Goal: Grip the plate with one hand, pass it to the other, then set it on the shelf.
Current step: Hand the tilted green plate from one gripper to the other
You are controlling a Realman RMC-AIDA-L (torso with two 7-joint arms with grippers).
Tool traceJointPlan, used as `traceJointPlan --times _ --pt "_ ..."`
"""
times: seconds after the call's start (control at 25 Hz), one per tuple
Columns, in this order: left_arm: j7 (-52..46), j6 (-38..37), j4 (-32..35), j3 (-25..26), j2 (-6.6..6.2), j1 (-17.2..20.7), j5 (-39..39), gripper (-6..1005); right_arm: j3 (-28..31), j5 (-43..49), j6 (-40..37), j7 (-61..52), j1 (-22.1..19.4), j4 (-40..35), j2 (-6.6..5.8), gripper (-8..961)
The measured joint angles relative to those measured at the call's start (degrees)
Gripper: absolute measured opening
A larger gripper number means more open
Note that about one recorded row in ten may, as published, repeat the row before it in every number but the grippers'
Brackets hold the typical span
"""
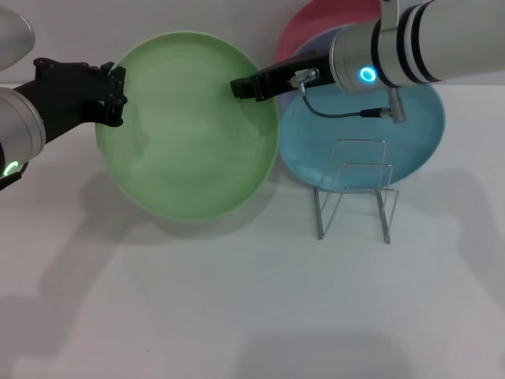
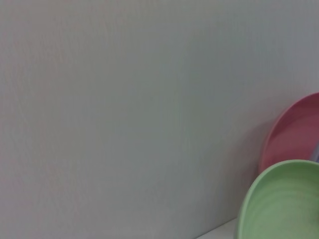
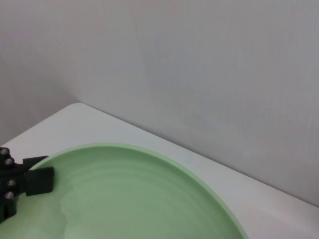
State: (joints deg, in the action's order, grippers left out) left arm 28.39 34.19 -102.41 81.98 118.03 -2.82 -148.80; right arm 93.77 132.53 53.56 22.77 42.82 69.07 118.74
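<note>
White table (image 1: 237, 316); plate (image 1: 189, 126) between left claw (image 1: 117, 87), right claw (image 1: 241, 87).

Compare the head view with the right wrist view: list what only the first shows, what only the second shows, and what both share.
Only the head view shows the right gripper at the green plate's rim, the blue plate, the pink plate behind it, and the wire shelf standing without a plate in front of the blue plate. Only the right wrist view shows a corner of the table. Both share the green plate, the white table, and the left gripper at the plate's rim on the far side from the right gripper.
</note>
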Motion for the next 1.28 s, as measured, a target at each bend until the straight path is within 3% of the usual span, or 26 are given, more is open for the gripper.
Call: traceJointPlan --times 0.92,1.16,1.28 --pt "0.07 -0.04 -0.55 -0.31 0.0 0.09 -0.01 78 0.25 0.0 -1.02 1.03 0.93 -2.47 0.07 343" --pt "0.1 -0.2 -0.53 -0.42 -0.03 -0.02 -0.06 80 -0.29 0.08 -1.09 1.98 0.76 -2.04 0.07 206" --pt "0.32 -0.23 -0.52 -0.59 -0.04 -0.05 -0.09 80 -1.39 0.54 -0.86 2.11 -0.25 0.04 0.07 192"
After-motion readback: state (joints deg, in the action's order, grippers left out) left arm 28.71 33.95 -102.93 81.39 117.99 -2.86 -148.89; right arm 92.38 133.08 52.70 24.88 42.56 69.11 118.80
